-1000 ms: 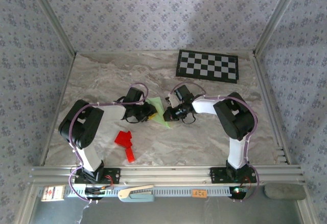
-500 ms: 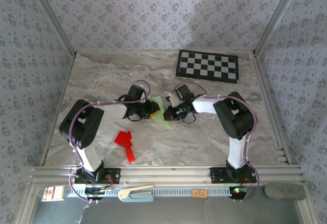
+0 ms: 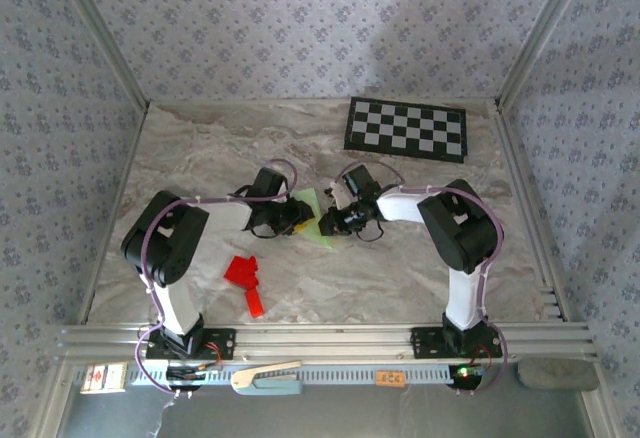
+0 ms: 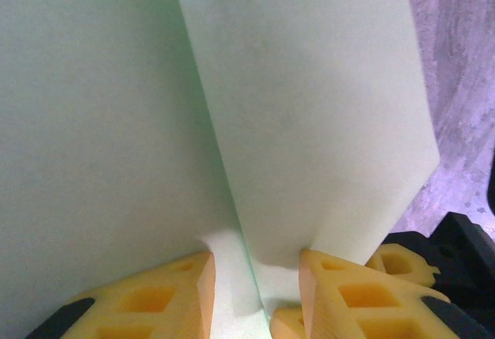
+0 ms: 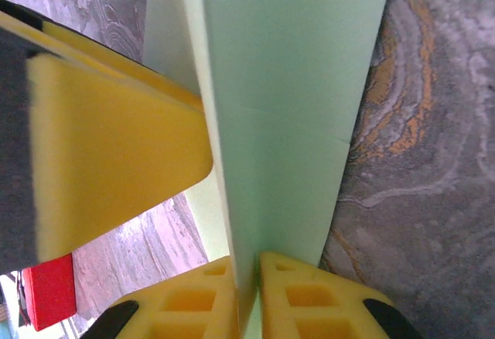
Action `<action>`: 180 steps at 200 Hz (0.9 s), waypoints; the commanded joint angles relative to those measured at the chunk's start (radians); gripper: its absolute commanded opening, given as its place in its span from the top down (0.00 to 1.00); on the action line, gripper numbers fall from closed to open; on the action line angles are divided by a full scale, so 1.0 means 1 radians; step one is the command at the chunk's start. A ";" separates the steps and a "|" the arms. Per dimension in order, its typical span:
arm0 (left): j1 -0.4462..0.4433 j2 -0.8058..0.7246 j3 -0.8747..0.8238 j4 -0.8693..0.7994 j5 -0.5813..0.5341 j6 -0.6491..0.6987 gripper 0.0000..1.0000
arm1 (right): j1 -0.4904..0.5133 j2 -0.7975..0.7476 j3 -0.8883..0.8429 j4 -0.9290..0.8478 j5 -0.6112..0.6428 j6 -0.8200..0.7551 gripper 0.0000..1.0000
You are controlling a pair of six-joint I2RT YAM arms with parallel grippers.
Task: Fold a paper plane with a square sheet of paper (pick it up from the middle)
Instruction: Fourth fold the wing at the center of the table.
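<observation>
Table: a grey marbled tabletop (image 3: 200,158) walled by patterned panels, both arms reaching to its middle.
Red pieces: small bright red solid pieces lie near the left arm, well apart from the work.
Left gripper: the left gripper (image 3: 288,216) meets the paper from the left. Its wrist view shows the yellow fingertips (image 4: 166,296) narrowly parted astride a raised flap, with a clear gap between them.
Paper: the thin pale green sheet of paper (image 3: 313,208), already creased into long flaps, sits mid-table between the two grippers, one layer standing up from the rest.
Right gripper: the right gripper (image 3: 328,223) comes in from the right. Its wrist view shows its yellow fingers (image 5: 309,300) pinched together on the folded edge.
Checkerboard: a black-and-white checkerboard card (image 3: 407,127) lies flat at the far right corner, untouched.
Step in hand: seemingly a mid-sequence fold, the right hand anchoring the crease while the left works the flap.
Next move: likely pressing the flap down along the centre line. That calls for a firm hold so the thin sheet does not slide or tear.
</observation>
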 commanded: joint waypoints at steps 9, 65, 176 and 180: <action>-0.008 0.020 0.033 -0.101 -0.038 0.016 0.64 | -0.012 0.000 -0.022 -0.029 0.024 0.002 0.83; -0.010 0.048 0.080 -0.210 -0.064 0.012 0.61 | -0.020 -0.026 -0.026 -0.029 0.018 0.006 0.81; -0.016 0.127 0.128 -0.347 -0.108 -0.037 0.64 | -0.013 -0.127 -0.093 0.013 0.073 0.040 0.71; -0.014 0.129 0.128 -0.348 -0.107 -0.036 0.64 | -0.011 -0.126 -0.094 0.011 0.076 0.039 0.71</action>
